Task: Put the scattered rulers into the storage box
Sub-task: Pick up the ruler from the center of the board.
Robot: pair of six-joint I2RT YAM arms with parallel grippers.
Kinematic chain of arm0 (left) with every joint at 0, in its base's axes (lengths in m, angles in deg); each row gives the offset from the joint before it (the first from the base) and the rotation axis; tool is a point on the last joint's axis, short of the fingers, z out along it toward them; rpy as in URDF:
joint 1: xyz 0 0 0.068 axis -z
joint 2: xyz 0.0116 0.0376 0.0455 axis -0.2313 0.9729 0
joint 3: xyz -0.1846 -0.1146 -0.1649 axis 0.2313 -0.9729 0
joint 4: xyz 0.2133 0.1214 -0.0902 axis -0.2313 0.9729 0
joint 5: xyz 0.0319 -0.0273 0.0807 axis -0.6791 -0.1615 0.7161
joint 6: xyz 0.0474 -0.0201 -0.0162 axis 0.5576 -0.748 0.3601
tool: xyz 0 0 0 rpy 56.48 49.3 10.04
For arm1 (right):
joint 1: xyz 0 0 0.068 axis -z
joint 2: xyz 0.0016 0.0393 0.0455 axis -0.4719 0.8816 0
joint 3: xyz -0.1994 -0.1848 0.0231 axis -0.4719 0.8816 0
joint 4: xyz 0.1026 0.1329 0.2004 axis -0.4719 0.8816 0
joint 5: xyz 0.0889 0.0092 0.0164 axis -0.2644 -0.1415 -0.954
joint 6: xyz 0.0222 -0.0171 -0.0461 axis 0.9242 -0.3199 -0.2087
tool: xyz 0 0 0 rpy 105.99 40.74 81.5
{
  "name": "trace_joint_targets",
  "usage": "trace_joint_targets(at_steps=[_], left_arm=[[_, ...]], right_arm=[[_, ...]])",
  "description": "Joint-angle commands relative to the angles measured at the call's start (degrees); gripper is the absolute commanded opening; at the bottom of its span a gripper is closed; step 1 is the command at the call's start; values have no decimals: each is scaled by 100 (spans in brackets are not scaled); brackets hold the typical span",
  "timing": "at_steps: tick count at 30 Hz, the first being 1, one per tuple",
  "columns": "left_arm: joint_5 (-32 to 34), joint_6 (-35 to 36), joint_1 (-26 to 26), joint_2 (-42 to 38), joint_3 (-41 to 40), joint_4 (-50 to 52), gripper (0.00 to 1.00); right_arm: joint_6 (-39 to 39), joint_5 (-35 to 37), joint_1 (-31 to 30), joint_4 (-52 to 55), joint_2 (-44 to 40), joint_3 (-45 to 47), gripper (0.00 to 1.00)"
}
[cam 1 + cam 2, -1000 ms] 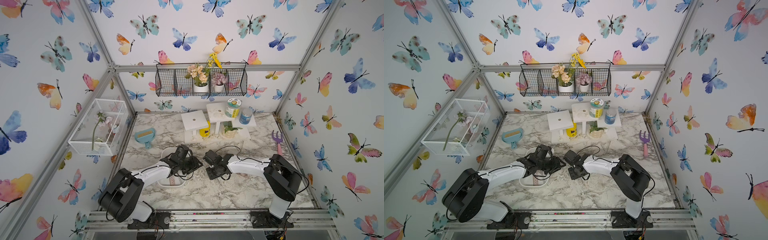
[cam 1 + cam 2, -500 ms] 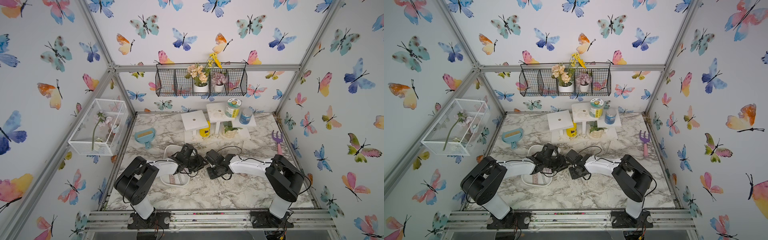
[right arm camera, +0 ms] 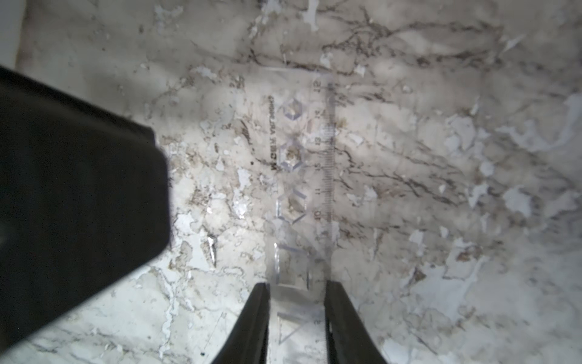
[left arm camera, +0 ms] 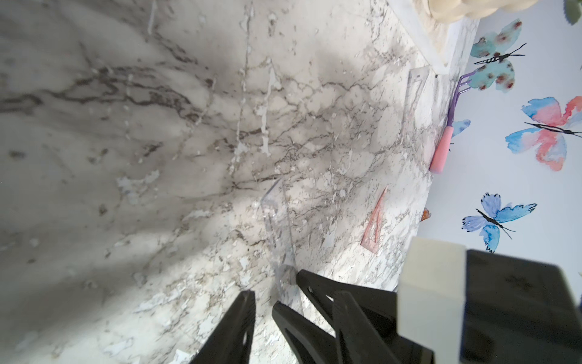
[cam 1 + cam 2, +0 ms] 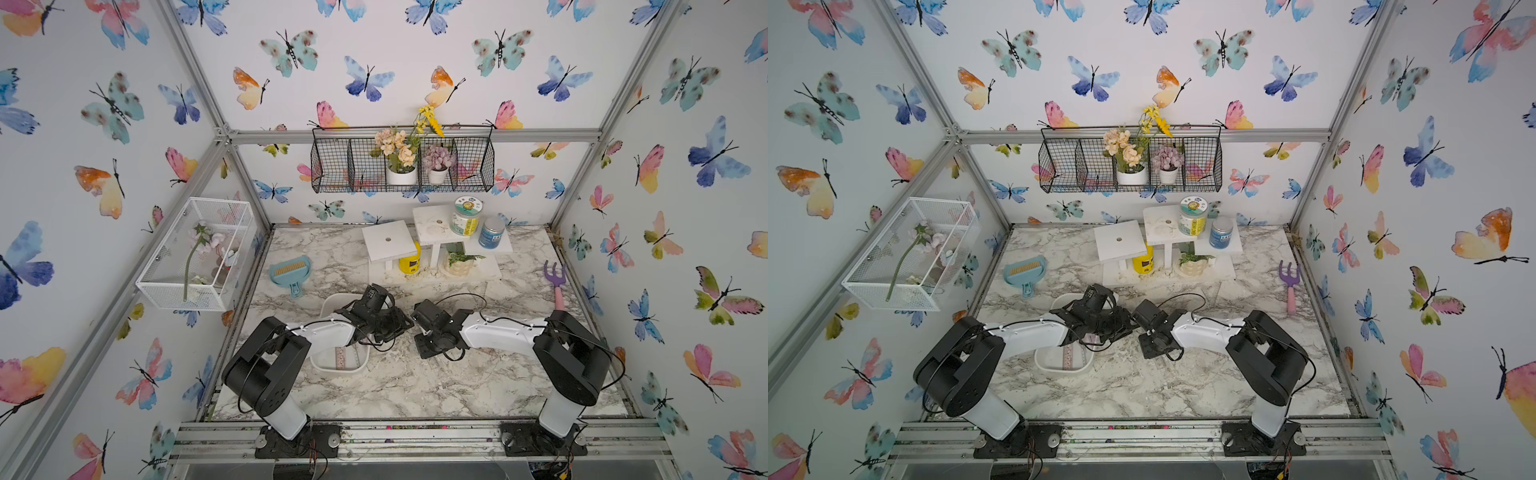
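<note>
A clear straight ruler [image 3: 310, 164] sticks out over the marble, and my right gripper [image 3: 297, 283] is shut on its near end, one finger on each long edge. My left gripper [image 4: 296, 294] is open, and its fingers stand either side of that held end and the right fingertips. In both top views the two grippers meet mid-table, left [image 5: 399, 322] and right [image 5: 417, 328]. The white storage box [image 5: 337, 371] lies under my left arm with a pinkish ruler [image 5: 345, 358] inside. A pink set square [image 4: 374, 223] and a clear one [image 4: 415, 91] lie flat further off.
A purple-and-pink garden fork [image 5: 557, 282] lies by the right wall and a blue dustpan [image 5: 291, 270] at the back left. A white stand with jars [image 5: 432, 249] fills the back centre. A white mesh basket [image 5: 195, 253] hangs on the left wall.
My left arm has reached to the right across the storage box, and its gripper has come up against the right gripper. The right arm has barely moved.
</note>
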Motion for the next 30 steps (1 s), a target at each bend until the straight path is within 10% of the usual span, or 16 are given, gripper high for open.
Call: trace_joint_targets(at_steps=[1,16,30], left_arm=[[141,9,79,125,8,69,45],[493,66,386,967,592,111,44],[461,78,520,1259,696,16,7]], right_arm=[[131,-572,-12,132,513,482,29],[130,-783,77,-139,290,794,29],[205,-794,244,-90,-272,821,30]])
